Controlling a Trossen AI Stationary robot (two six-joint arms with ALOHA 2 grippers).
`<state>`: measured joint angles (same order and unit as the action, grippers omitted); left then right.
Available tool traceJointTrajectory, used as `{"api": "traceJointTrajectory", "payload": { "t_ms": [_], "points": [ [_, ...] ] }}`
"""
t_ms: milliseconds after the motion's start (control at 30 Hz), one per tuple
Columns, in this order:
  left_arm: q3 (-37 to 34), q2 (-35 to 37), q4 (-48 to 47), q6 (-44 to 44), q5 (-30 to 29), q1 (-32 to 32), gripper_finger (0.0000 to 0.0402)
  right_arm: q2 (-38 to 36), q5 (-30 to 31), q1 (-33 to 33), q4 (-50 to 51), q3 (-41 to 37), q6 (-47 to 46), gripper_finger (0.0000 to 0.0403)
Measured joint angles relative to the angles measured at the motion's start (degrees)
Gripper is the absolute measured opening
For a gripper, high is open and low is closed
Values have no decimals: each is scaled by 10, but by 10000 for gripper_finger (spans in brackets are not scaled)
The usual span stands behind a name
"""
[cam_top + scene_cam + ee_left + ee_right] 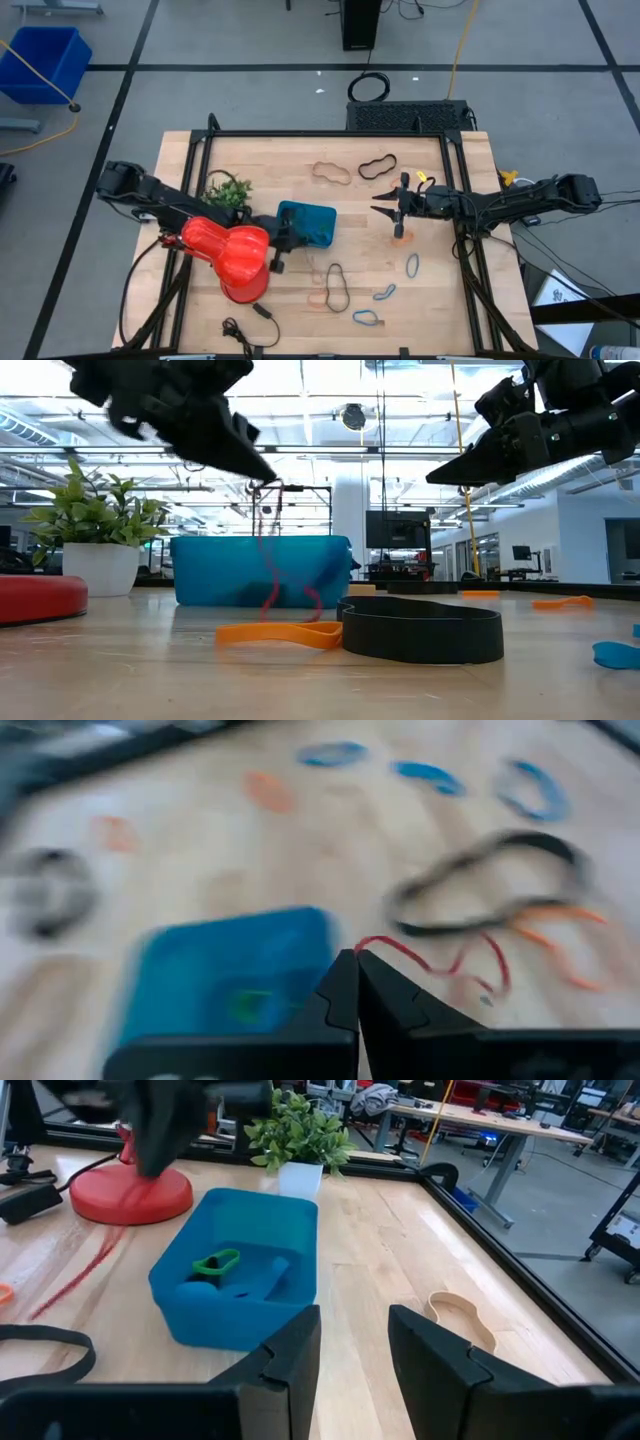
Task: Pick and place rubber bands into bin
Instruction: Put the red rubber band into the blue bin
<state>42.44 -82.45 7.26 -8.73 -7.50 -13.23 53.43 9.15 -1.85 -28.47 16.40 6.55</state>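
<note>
Wooden table (pixel 300 150), left fingers (pixel 352 982) pinching red band (pixel 272 575) dangling vertically, right fingers (pixel 352 1342) apart

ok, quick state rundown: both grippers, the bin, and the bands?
left gripper: shut on a red rubber band, held above the table beside the bin.
right gripper: open, empty, hovering over the table.
bin: upright on the table, holds a green band and some blue ones.
other rubber bands: lying loose on the table, outside the bin.
</note>
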Motion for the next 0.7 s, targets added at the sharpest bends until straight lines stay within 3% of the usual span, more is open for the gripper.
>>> {"api": "traceJointTrajectory", "payload": {
  "t_ms": [167,500,700],
  "points": [
    [0,43,1,-14,-76,9,3,0,0,0,0,0,1,114],
    [1,113,31,-22,-83,23,3,0,0,0,0,0,1,114],
    [1,113,4,-47,-103,33,3,0,0,0,0,0,1,114]
  ]
}}
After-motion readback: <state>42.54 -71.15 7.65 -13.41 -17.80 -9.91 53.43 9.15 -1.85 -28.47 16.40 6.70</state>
